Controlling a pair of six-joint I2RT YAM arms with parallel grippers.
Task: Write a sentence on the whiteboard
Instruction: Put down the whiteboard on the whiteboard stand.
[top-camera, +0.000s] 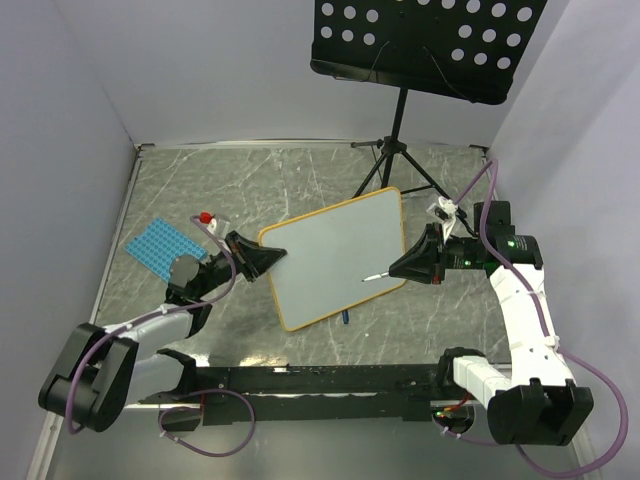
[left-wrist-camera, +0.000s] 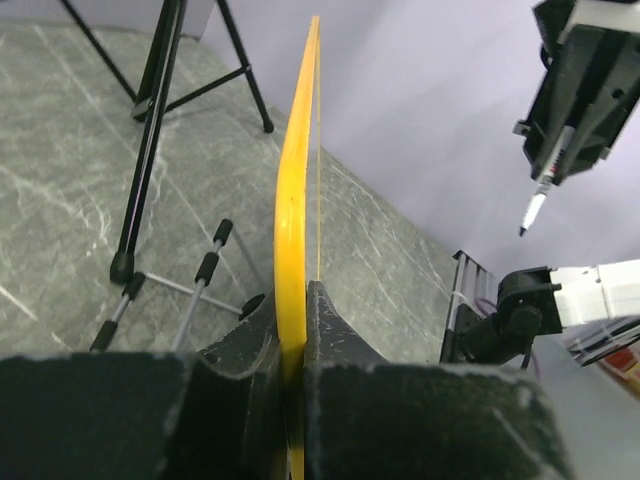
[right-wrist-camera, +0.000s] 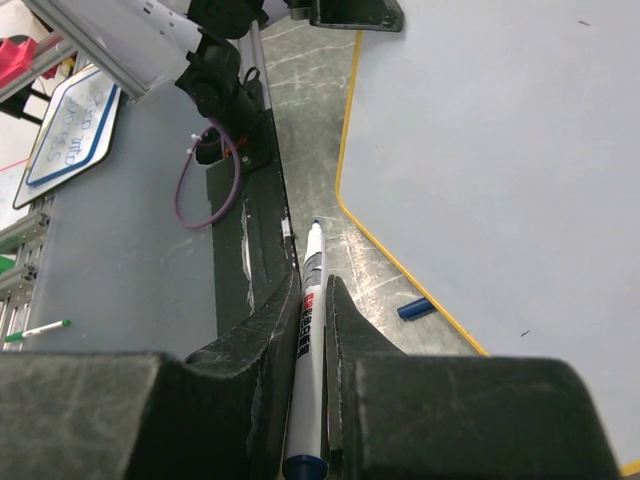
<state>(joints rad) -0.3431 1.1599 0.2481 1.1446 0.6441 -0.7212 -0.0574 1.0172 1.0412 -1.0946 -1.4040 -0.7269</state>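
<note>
The whiteboard (top-camera: 340, 255), white with an orange-yellow frame, is held tilted above the table; its face is bare and the sentence is not in view. My left gripper (top-camera: 272, 257) is shut on its left edge. The left wrist view shows the frame (left-wrist-camera: 297, 200) edge-on, pinched between the jaws of the left gripper (left-wrist-camera: 297, 300). My right gripper (top-camera: 400, 268) is shut on a white marker (top-camera: 378, 275) whose tip points at the board's lower right part. From the right wrist, the marker (right-wrist-camera: 312, 290) runs between the jaws, with the board (right-wrist-camera: 500, 150) beside it.
A blue marker cap (top-camera: 345, 317) lies on the table under the board's near edge. A black perforated music stand (top-camera: 430, 40) on tripod legs (top-camera: 395, 160) stands behind the board. A blue studded mat (top-camera: 160, 248) lies at left, and a small red-topped item (top-camera: 205, 217) is on my left wrist.
</note>
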